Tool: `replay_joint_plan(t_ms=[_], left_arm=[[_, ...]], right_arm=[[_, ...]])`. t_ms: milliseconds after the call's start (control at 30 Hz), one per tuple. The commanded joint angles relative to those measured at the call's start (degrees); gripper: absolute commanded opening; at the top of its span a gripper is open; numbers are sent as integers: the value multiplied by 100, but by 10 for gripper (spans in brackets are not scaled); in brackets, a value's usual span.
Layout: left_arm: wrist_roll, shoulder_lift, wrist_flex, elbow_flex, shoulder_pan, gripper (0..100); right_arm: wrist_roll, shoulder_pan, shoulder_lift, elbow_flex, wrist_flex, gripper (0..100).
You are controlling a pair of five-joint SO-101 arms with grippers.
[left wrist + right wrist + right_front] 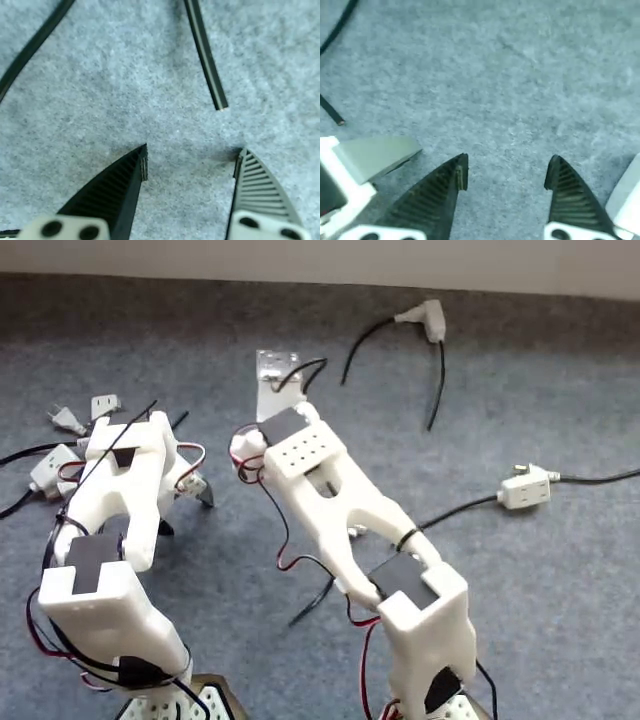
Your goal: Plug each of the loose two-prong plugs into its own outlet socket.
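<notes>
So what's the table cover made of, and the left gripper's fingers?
The cover looks like grey felt or low-pile carpet, matte, with fuzzy fibres showing. The fingers of the left gripper seem moulded or printed plastic, one black, one grey, matte, ribbed inside.

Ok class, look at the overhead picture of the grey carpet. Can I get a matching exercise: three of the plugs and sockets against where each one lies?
Things:
1. angled white plug
2. white outlet socket
3. small two-prong plug

Places:
A. left side of the view, beside a second socket
B. far side, top of the view
C. right side of the view

Pairs: 1-B, 2-C, 3-A
</notes>
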Motion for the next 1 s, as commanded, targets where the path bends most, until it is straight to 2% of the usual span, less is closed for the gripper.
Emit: replay_joint_plan(t_ms=[0, 167, 300, 367, 467, 633, 967], left_arm=[[9, -268, -167, -48, 48, 292], [9, -268, -167, -48, 48, 292], [9, -268, -167, -48, 48, 292], [9, -268, -167, -48, 48, 292], [9, -268, -167, -48, 48, 292], [9, -268, -167, -57, 75, 292], [9, -268, -185, -57, 75, 292]], right_arm=[[105, 4, -119, -1174, 637, 245], [105, 840, -92, -2457, 1895, 245], [141, 1604, -92, -2782, 2958, 245], [563, 1974, -84, -2756, 3231, 245], [1257, 2404, -84, -2193, 3204, 245], [1292, 2554, -84, -1095, 2923, 245], [1292, 2396, -84, 901, 1657, 245]])
